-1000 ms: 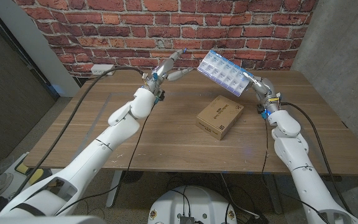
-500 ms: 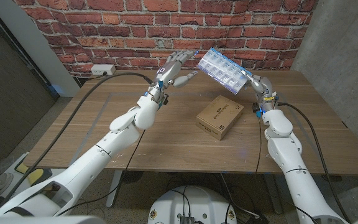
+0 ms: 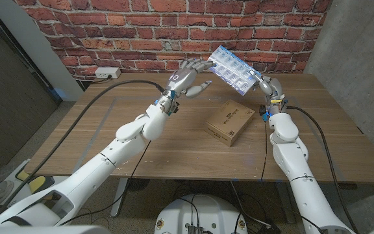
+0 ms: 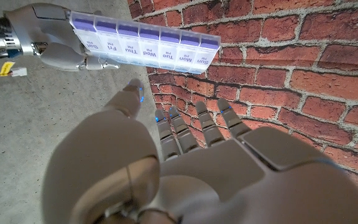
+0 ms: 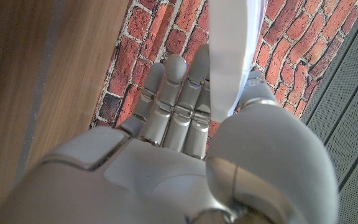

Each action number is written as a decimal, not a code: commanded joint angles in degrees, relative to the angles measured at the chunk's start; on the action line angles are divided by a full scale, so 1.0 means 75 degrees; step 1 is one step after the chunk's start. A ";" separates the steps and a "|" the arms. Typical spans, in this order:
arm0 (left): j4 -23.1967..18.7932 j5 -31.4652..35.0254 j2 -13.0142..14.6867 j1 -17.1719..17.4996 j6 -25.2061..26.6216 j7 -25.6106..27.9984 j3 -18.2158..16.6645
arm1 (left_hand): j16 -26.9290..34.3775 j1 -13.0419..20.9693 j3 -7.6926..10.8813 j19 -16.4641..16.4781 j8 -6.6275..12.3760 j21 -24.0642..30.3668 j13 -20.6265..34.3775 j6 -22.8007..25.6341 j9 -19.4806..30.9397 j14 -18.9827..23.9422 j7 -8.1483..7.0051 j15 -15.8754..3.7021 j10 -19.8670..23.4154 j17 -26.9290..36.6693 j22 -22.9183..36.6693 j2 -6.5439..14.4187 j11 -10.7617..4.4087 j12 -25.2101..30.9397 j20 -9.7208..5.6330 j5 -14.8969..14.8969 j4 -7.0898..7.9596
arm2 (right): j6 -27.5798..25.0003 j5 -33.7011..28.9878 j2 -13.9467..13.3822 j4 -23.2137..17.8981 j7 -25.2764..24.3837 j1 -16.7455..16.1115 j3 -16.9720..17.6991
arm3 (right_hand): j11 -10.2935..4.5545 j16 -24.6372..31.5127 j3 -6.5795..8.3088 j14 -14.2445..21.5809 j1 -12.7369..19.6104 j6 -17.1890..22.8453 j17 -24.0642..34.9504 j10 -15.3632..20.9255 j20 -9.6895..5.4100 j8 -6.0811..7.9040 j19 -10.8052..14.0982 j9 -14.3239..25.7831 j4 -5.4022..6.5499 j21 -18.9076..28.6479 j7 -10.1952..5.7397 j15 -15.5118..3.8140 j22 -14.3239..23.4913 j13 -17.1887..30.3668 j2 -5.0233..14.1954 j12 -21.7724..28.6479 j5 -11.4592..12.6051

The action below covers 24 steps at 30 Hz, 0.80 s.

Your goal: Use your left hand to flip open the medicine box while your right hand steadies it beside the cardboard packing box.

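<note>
The medicine box [image 3: 234, 70] is a clear weekly pill organiser with blue lids, held tilted in the air above the table's far side. My right hand [image 3: 265, 86] grips its lower right end. In the left wrist view the medicine box [image 4: 143, 41] shows day labels and all its lids look closed, with my right hand [image 4: 55, 37] on one end. In the right wrist view the medicine box [image 5: 232, 53] stands edge-on in my right hand [image 5: 185, 143]. My left hand [image 3: 188, 76] hangs open just left of the box, fingers spread, not touching it. The cardboard packing box [image 3: 230, 121] lies on the table below.
A brick wall [image 3: 148, 32] stands behind the wooden table [image 3: 96, 130]. A white power outlet [image 3: 106, 72] sits at the table's far left, with a cable running from it.
My left hand has moved right, closing in on the medicine box. My right hand has shifted the box slightly left and up.
</note>
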 commanded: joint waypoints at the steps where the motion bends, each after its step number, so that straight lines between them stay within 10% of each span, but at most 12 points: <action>1: -0.0173 0.0584 -0.0058 0.0069 0.0347 -0.0325 0.0145 | 0.0181 -0.0194 -0.0161 0.0444 0.0099 0.0359 -0.0094 0.0318 -0.0027 0.0397 0.0014 -0.1164 0.0362 0.0153 0.0101 -0.0071 0.0002 0.0016 -0.0273 0.0067 0.0119 | 0.0227 -0.0313 0.0158 -0.0031 -0.0347 0.0073 -0.0146 | -0.0367 0.0003 0.0073 0.0168 0.0807 0.0078 0.0125 0.0441 -0.0476 -0.0021 0.0068 0.0017 0.0005 0.0034 0.0001 -0.0697 0.0014 0.0015 0.0681 -0.0045 0.0028; 24: -0.0275 0.2494 -0.0087 -0.0031 0.0822 -0.0515 0.0675 | 0.0001 -0.0743 -0.0273 -0.0667 -0.0149 0.0498 -0.0357 0.0631 -0.0171 -0.0108 -0.0009 -0.1083 0.0508 0.0475 0.0380 0.0321 -0.0018 -0.0303 -0.0036 0.0074 0.0489 | 0.0295 -0.0843 0.0358 -0.0132 -0.0801 0.0133 -0.0390 | -0.0376 -0.0168 0.0064 0.0182 0.0820 0.0124 0.0232 0.0478 -0.0474 -0.0066 0.0086 0.0016 0.0000 0.0045 0.0009 -0.0702 0.0002 0.0032 0.0672 -0.0123 0.0034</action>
